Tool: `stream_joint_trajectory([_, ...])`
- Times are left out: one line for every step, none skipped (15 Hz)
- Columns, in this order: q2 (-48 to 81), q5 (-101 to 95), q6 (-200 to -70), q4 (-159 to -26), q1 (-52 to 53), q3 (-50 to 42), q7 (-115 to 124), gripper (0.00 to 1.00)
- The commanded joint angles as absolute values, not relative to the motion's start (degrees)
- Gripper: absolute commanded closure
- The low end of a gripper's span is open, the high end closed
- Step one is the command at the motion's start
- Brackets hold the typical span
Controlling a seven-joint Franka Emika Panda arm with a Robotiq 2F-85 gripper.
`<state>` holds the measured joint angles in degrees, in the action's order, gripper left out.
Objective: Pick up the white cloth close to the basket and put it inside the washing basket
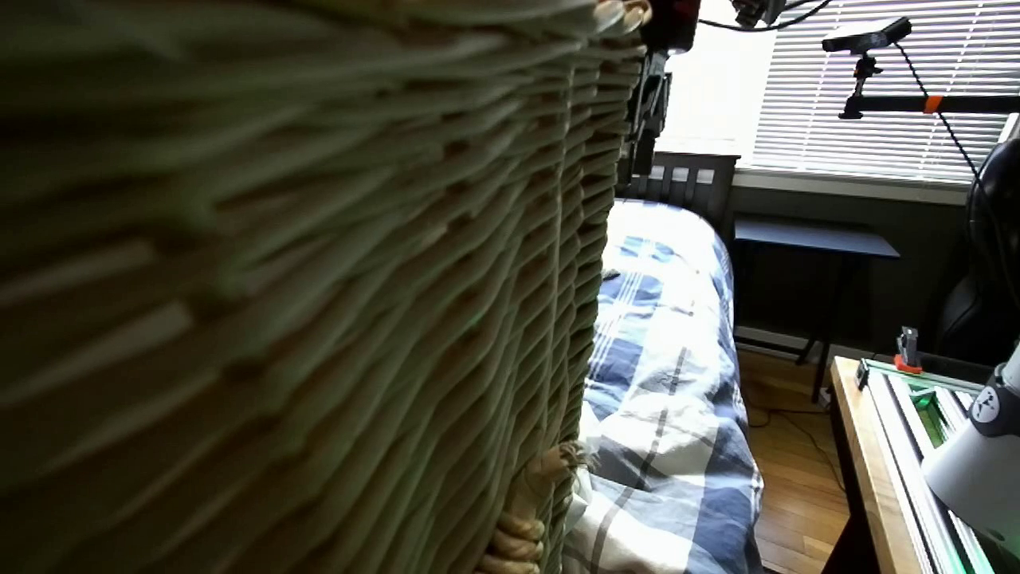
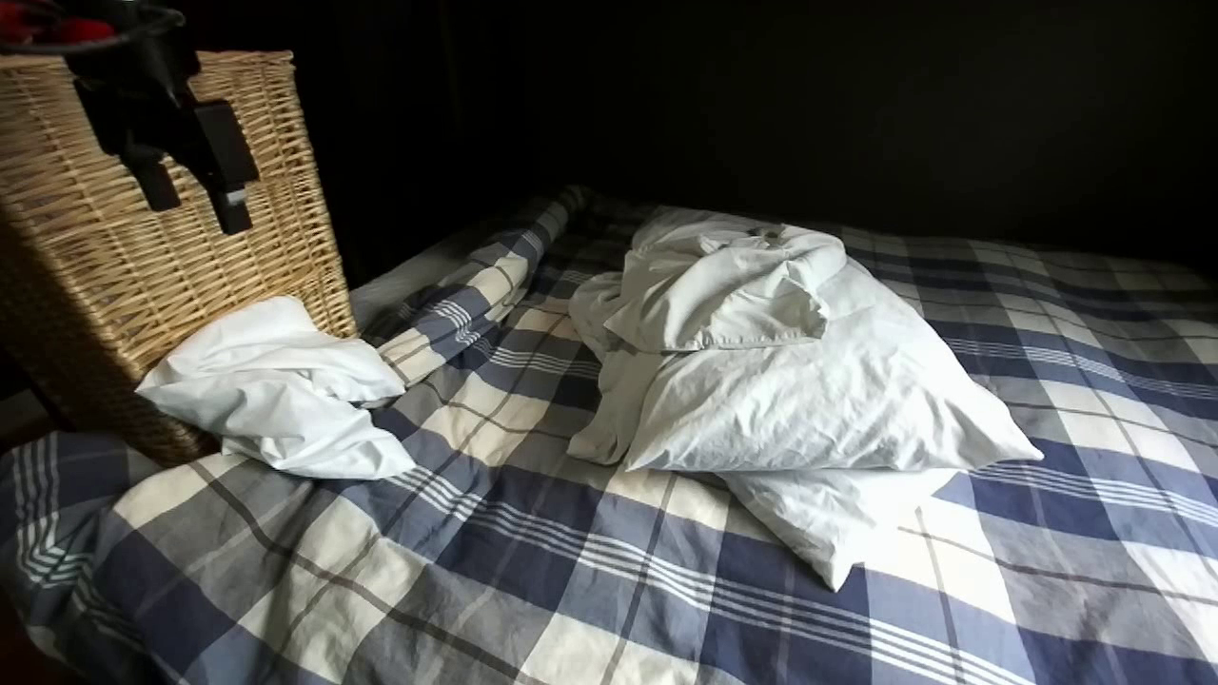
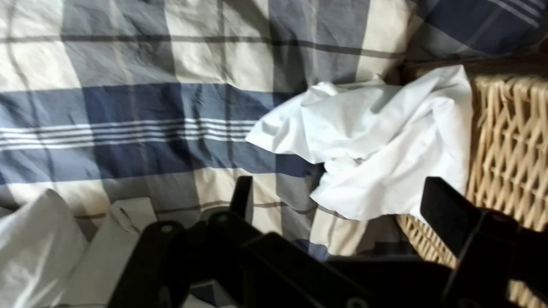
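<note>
The white cloth (image 2: 285,381) lies crumpled on the bed against the foot of the wicker basket (image 2: 200,247). In the wrist view the cloth (image 3: 381,141) lies beyond the fingertips, with the basket (image 3: 509,158) at the right. My gripper (image 2: 198,205) is open and empty, pointing down in the air in front of the basket wall and above the cloth. In the wrist view its fingers (image 3: 338,188) stand wide apart, not touching the cloth. In an exterior view the basket (image 1: 398,279) fills the left side and hides most of the gripper. The basket's inside is not visible.
A pile of white pillows and cloths (image 2: 809,381) lies on the bed to the right of the cloth. A plaid cover (image 2: 533,571) is on the bed, with a raised fold behind the cloth. A desk (image 1: 868,454) stands beside the bed.
</note>
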<state>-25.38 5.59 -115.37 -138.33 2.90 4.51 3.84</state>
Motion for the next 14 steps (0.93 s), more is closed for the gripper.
stream_joint_trajectory([-22.5,12.19,-130.39,-143.73,6.18,1.64,-5.79,0.0])
stream_joint_trajectory([-20.99,13.97,-134.94,-145.17,7.07,0.53,-10.15,0.0])
stream_joint_trajectory([-19.32,16.53,-139.45,-146.48,8.19,-0.99,-14.92,0.0])
stream_joint_trajectory([-17.51,19.09,-143.18,-147.58,11.23,-3.96,-19.4,0.0])
stream_joint_trajectory([-15.85,22.16,-145.87,-148.19,15.11,-7.56,-23.78,0.0])
stream_joint_trajectory([-14.41,25.02,-147.69,-148.41,18.74,-10.59,-28.27,0.0])
stream_joint_trajectory([-13.37,27.99,-148.72,-148.32,22.12,-13.35,-32.84,0.0])
stream_joint_trajectory([-12.14,30.91,-148.62,-147.66,25.02,-15.61,-37.54,0.0])
stream_joint_trajectory([-11.33,33.9,-147.96,-147.01,27.55,-17.57,-41.99,0.0])
stream_joint_trajectory([-10.4,36.39,-146.59,-146.29,29.39,-19.0,-46.38,0.0])
stream_joint_trajectory([-9.11,38.38,-144.58,-145.15,30.52,-20.19,-50.74,0.0])
stream_joint_trajectory([-11.34,35.82,-146.22,-147.25,21.59,-11.45,-44.54,0.0])
stream_joint_trajectory([-10.55,37.48,-145.7,-146.72,22.26,-11.78,-47.5,0.0])
stream_joint_trajectory([-9.96,38.19,-145.51,-146.32,22.53,-11.94,-48.93,0.0])
